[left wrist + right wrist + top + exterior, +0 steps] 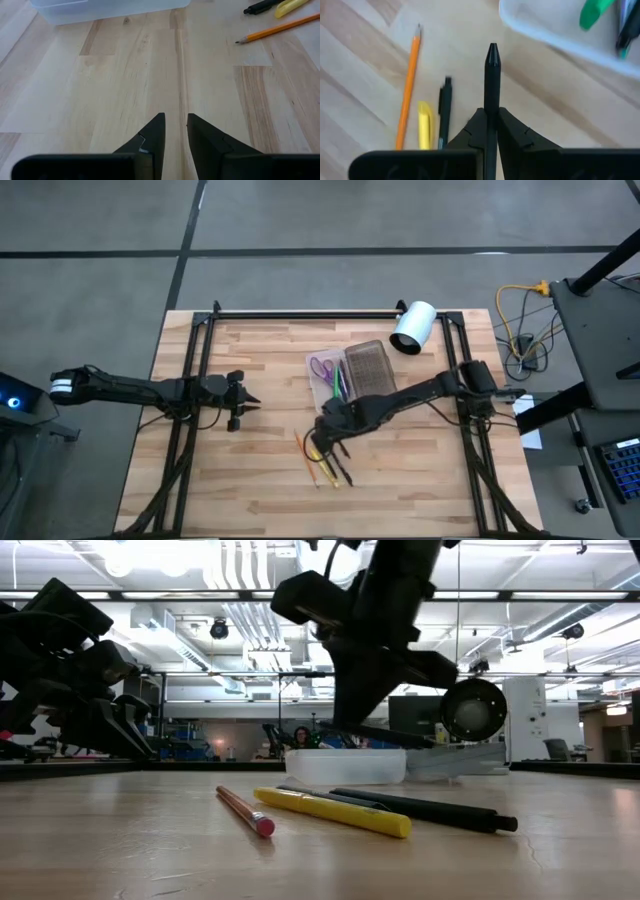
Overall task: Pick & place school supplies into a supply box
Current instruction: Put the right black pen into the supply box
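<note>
The supply box has a whitish tray (pixel 330 375) and a grey ribbed lid half (pixel 368 368), and lies open at the table's middle. Purple scissors (pixel 320 365) and a green pen (pixel 595 12) lie in the tray. Just near of the box, my right gripper (pixel 491 117) hangs above the table, shut on a black pen (pixel 492 75). Below it an orange pencil (pixel 410 85), a yellow pen (pixel 424 127) and two dark pens (pixel 445 107) lie flat on the wood. My left gripper (pixel 175 132) waits open at the table's left, with nothing between its fingers. My right gripper pinches the black pen's shaft (pixel 492 102) between its two fingers. The pen runs across the fingers, and its pointed end (pixel 492 50) sticks out past the fingertips. The fingers slant down from above. The pen is lifted clear of the table.
A white cylinder (pixel 413 327) lies at the back right, behind the box. Black frame rails (pixel 300 313) run along the far edge and down both sides. Bare wood lies between my left gripper and the loose pens.
</note>
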